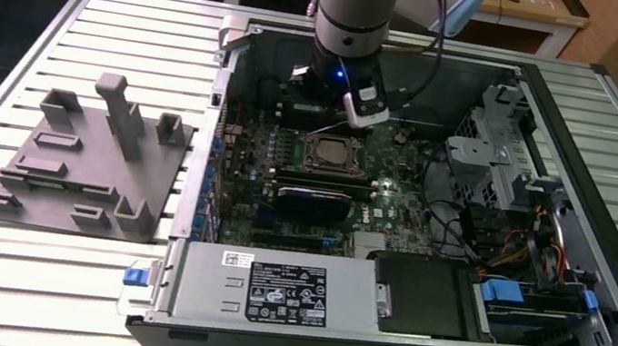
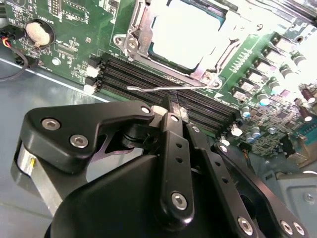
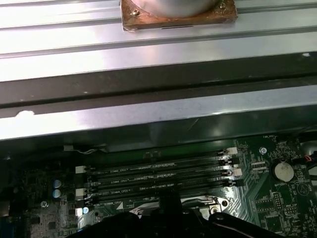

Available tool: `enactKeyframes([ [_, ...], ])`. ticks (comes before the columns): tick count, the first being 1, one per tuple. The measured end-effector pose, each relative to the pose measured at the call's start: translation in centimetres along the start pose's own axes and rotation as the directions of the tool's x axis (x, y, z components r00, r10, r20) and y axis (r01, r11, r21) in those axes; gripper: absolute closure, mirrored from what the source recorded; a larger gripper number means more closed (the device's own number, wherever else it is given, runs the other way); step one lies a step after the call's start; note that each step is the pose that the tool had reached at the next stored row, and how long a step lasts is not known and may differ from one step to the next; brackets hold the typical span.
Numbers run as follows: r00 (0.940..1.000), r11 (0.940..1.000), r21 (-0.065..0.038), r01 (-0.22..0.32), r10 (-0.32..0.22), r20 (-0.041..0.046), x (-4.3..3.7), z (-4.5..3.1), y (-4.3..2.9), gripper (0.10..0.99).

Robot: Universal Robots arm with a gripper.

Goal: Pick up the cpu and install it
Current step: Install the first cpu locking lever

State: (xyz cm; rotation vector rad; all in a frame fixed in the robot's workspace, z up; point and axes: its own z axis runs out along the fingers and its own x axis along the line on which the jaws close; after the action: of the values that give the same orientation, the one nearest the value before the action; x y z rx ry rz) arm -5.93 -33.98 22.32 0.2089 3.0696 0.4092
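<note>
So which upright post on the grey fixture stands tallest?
The middle post on the grey fixture; the posts either side of it are clearly shorter.

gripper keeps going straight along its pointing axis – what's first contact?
Judging by the second wrist view, the gripper, fingers closed together, points at the thin metal socket lever lying over the black memory slots, beside the cpu in its socket. The lever would probably be met first, though depth is unclear.

The arm [image 1: 355, 15] hangs vertically, its hand [image 2: 173, 106] pointing down, fingers closed together.
</note>
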Motion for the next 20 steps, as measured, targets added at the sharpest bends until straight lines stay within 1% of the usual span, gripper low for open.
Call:
enactKeyframes([
  [6,1.0,1.0,0.0,-0.002,0.002,0.0026,-0.62,0.31,0.01,0.98],
  [8,1.0,1.0,0.0,-0.003,0.003,0.0052,-0.69,0.37,-0.01,0.98],
  [11,0.9999,1.0,-0.001,-0.002,0.002,0.0135,-0.69,0.47,-0.03,0.98],
  [14,0.9996,1.0,-0.003,-0.001,0.001,0.027,-0.69,0.57,-0.05,0.98],
  [15,0.9996,1.0,-0.004,-0.001,0.001,0.0282,-0.7,0.58,-0.05,0.98],
  [20,0.9996,1.0,-0.004,-0.001,0.001,0.0283,-0.69,0.59,-0.06,0.98],
])
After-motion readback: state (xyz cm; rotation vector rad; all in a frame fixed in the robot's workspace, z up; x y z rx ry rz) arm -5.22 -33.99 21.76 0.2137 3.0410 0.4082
